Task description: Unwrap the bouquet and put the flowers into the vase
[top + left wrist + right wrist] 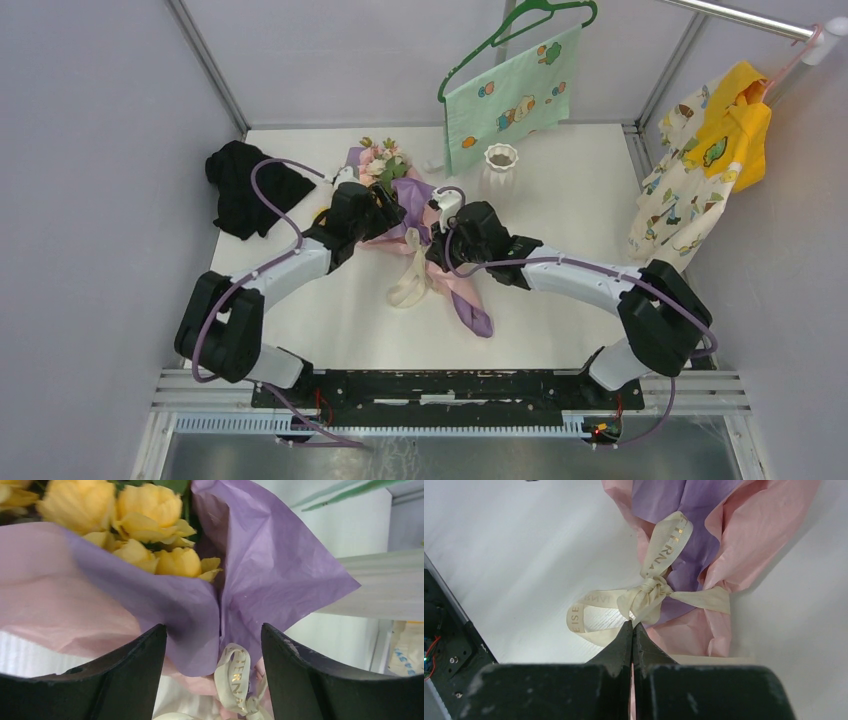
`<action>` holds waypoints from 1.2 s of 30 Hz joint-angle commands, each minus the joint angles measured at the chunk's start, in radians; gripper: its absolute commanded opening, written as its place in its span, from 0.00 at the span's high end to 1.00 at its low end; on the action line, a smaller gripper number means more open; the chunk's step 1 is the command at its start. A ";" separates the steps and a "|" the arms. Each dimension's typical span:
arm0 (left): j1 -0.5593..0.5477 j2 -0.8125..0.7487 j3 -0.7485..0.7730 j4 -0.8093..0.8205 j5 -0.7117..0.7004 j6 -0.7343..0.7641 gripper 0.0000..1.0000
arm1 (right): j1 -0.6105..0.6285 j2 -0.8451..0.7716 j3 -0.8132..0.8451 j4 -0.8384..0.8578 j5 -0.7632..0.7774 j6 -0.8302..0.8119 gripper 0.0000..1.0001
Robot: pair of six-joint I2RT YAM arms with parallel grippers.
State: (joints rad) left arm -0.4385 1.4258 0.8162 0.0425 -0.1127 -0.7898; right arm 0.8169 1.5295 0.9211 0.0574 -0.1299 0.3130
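Note:
The bouquet [400,205] lies on the white table, its flowers [380,160] pointing to the far side. Yellow roses [145,510] show inside purple wrapping paper [270,565]. My left gripper [214,630] is open, its fingers standing either side of the wrapped neck without pressing it. A cream ribbon [651,592] tied in a bow binds the pink and purple paper. My right gripper [632,625] is shut, its tips pinching the ribbon just below the knot. The white ribbed vase [501,157] stands upright at the back, to the right of the bouquet.
A black cloth [245,185] lies at the far left of the table. A green patterned cloth on a hanger [510,95] hangs over the back edge near the vase. Yellow and patterned garments [710,170] hang at the right.

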 commanded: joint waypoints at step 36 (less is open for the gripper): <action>0.117 0.429 0.084 0.147 0.077 0.001 0.28 | 0.003 -0.762 0.173 -0.338 0.283 -0.104 1.00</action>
State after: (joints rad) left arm -0.3614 1.8404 0.9192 0.3130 0.1196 -0.8402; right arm 0.8162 0.8143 0.9981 -0.3859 0.1421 0.2184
